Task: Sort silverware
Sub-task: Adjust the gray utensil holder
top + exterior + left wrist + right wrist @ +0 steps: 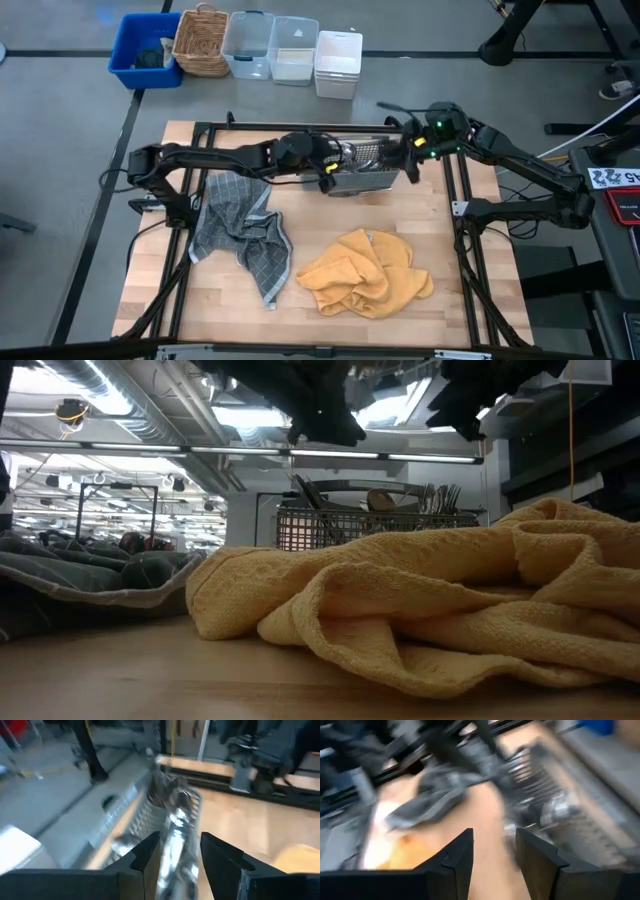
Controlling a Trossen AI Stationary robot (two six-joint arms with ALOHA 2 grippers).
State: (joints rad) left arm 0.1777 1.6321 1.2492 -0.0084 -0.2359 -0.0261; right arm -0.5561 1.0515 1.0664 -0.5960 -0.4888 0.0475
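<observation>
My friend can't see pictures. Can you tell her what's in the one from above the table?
Two dark robot arms meet over a grey mesh caddy of silverware at the far side of a wooden table. The left gripper and right gripper flank the caddy. Nearer lie a grey cloth and a yellow cloth.

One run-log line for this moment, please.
left gripper: open over mesh caddy | right gripper: open, beside caddy | silverware: in caddy
</observation>
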